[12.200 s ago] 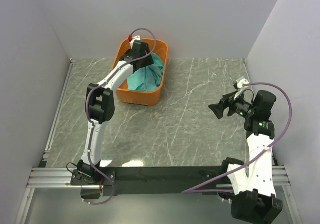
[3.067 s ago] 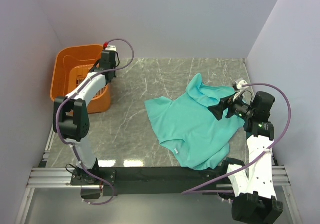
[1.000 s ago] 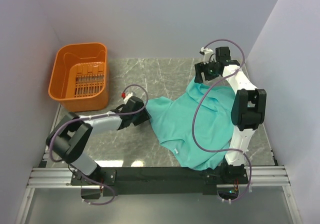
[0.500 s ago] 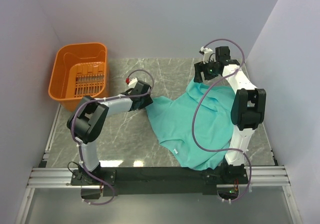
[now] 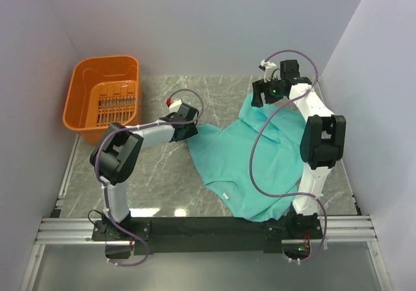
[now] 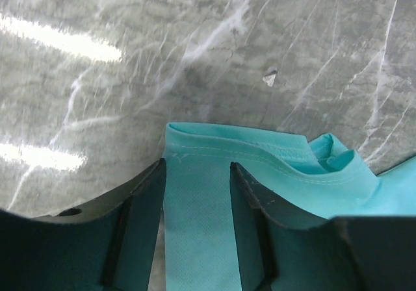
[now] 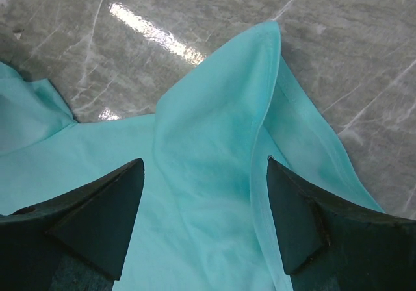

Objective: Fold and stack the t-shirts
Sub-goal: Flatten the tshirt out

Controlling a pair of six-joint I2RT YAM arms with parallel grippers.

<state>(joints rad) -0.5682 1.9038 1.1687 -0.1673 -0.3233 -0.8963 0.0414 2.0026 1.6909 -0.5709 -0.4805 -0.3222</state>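
Note:
One teal t-shirt (image 5: 260, 158) lies rumpled and unfolded on the marble table, right of centre, its small white label (image 5: 225, 195) near the front. My left gripper (image 5: 185, 130) is low at the shirt's left corner. In the left wrist view the left gripper (image 6: 197, 167) is open, its fingers either side of a flat strip of the shirt's hemmed edge (image 6: 214, 145). My right gripper (image 5: 263, 99) hangs over the shirt's far corner. The right wrist view shows the right gripper (image 7: 205, 164) wide open above a raised fold of the shirt (image 7: 208, 122), gripping nothing.
An orange plastic basket (image 5: 78, 109) stands empty at the back left, near the left wall. A tiny white chip (image 6: 270, 77) lies on the table (image 6: 97, 89) just beyond the shirt's left corner. Walls close the table in on three sides.
My left gripper has come down to the shirt's left corner, its elbow swinging in, and its jaws have narrowed slightly. The right arm has moved across and down.

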